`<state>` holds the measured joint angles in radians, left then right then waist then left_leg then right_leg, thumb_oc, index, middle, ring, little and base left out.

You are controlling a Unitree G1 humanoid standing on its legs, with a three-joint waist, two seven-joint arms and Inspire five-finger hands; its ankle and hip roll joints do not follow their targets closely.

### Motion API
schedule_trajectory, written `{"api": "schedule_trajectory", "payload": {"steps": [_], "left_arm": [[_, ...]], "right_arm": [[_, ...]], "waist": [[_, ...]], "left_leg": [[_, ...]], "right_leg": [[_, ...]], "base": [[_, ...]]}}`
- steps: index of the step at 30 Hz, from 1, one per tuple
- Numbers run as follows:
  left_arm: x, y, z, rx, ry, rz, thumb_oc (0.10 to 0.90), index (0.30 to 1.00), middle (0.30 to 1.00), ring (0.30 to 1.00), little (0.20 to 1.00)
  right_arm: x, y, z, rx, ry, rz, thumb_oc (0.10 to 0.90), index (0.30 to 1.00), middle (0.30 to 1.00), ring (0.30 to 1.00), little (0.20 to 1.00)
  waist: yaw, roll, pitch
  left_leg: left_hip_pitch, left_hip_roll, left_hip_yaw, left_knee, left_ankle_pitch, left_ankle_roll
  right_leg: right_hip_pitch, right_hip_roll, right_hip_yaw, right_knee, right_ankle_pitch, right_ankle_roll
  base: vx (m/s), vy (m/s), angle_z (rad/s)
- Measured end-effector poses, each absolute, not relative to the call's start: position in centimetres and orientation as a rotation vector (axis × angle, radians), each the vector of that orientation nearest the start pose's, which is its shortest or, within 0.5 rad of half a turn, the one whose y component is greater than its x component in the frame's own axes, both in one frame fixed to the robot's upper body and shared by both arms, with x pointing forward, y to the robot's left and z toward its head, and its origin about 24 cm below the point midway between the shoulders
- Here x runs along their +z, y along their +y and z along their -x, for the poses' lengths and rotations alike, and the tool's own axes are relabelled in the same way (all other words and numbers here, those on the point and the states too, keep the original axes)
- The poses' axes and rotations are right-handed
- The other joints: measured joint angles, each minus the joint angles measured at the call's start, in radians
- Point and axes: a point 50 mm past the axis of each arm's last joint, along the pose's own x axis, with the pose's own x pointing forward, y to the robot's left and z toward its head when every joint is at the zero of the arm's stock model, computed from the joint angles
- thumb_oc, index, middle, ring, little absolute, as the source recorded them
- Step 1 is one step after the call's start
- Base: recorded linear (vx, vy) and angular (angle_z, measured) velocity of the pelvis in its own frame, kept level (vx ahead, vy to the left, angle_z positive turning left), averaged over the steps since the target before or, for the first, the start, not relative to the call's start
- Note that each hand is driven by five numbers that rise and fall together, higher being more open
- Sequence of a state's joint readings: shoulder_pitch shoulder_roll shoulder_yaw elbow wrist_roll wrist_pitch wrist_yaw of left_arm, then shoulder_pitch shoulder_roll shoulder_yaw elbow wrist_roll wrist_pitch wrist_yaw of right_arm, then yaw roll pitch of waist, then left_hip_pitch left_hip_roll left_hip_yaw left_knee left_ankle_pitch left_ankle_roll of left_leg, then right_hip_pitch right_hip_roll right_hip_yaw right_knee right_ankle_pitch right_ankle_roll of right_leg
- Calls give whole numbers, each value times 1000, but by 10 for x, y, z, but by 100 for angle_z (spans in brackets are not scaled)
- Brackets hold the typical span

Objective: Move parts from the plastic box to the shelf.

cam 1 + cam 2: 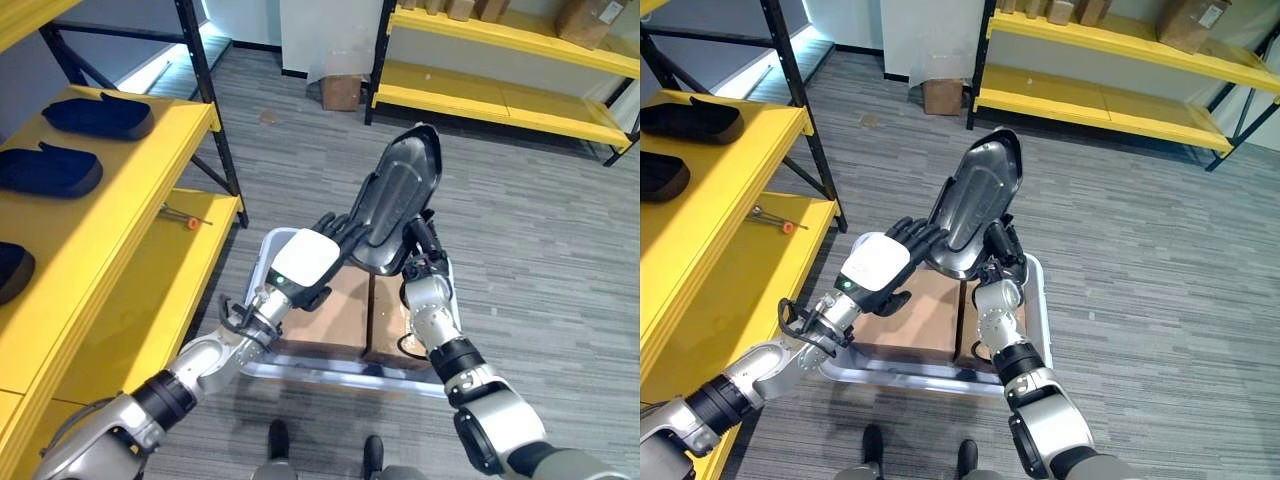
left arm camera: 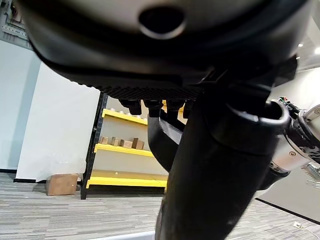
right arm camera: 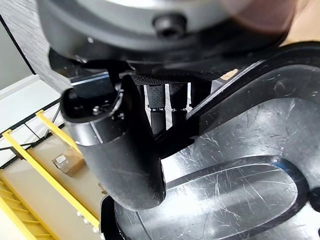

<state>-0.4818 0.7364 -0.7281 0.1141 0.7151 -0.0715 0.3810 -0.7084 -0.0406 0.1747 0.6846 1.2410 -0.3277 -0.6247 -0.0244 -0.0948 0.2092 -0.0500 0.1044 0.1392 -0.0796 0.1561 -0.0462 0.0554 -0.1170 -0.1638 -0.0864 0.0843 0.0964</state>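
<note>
A: Starting at nine o'clock, what is on the shelf (image 1: 150, 215)?

B: Three dark parts already lie on its upper yellow board: one (image 1: 98, 115) toward eleven o'clock, one (image 1: 48, 170) below it, and a third (image 1: 12, 270) cut off by the edge at nine. A small orange-tipped tool (image 1: 180, 216) lies on the lower board.

A: And in the centre?

B: The left hand (image 1: 320, 250), with its white cover, has its fingers open against the lower edge of a large black plastic part (image 1: 398, 195). The part stands tilted, its long end pointing to about one o'clock, lifted clear above the box (image 1: 330, 366).

A: The right hand?

B: The right hand (image 1: 418, 240) grips the same part from the four o'clock side; its wrist view shows the thumb (image 3: 117, 145) clamped over the scratched glossy surface. Only the right hand is closed on it.

A: So how far along?

B: I'd judge partway. Three parts are shelved and one is out of the box but not yet placed. It needs carrying toward nine o'clock. Whether more remain in the box I cannot tell; cardboard (image 1: 335, 310) shows inside it.
</note>
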Motion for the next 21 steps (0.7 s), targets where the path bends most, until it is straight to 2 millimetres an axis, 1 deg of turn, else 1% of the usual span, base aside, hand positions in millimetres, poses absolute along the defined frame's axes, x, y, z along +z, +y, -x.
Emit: {"api": "schedule_trajectory", "payload": {"steps": [7, 8, 10, 12, 15, 21], "left_arm": [[98, 128, -295, -327, -673, -1451, 900, 1000, 1000, 1000, 1000], [96, 128, -296, -329, -668, -1453, 900, 1000, 1000, 1000, 1000], [83, 129, -298, -353, -624, -1486, 900, 1000, 1000, 1000, 1000], [80, 128, -299, -354, -620, -1499, 900, 1000, 1000, 1000, 1000], [77, 127, -300, -344, -602, -1503, 900, 1000, 1000, 1000, 1000], [71, 118, -306, -295, -591, -1473, 900, 1000, 1000, 1000, 1000]], "right_arm": [[75, -114, -364, -538, 240, -1073, 400, 300, 300, 300, 300], [74, -114, -364, -542, 242, -1072, 400, 300, 300, 300, 300], [69, -112, -363, -570, 260, -1067, 400, 300, 300, 300, 300], [65, -111, -361, -588, 283, -1068, 400, 300, 300, 300, 300], [63, -107, -360, -598, 302, -1077, 400, 300, 300, 300, 300], [63, -105, -359, -605, 294, -1086, 400, 300, 300, 300, 300]], "waist": [[0, 2, -1], [0, 4, -2], [0, 19, -11], [0, 24, -14], [-1, 25, -15], [-2, 26, -15]], "left_leg": [[1, 0, 1, 0, 0, 0], [1, 0, 1, 0, 0, 0], [1, 0, 1, 0, 0, 0], [1, 0, 1, 0, 0, 0], [1, 0, 1, 0, 0, 0], [1, 0, 1, 0, 0, 0]], "right_leg": [[0, 0, 1, 0, 0, 0], [0, 0, 1, 0, 0, 0], [0, -1, 1, 0, 0, 0], [0, 0, 1, 0, 0, 0], [0, 0, 1, 0, 0, 0], [-1, -1, 2, 0, 0, 0]], "base": [[0, 0, 0], [0, 0, 0], [0, 0, 0], [0, 0, 0], [0, 0, 0], [0, 0, 0]]}}
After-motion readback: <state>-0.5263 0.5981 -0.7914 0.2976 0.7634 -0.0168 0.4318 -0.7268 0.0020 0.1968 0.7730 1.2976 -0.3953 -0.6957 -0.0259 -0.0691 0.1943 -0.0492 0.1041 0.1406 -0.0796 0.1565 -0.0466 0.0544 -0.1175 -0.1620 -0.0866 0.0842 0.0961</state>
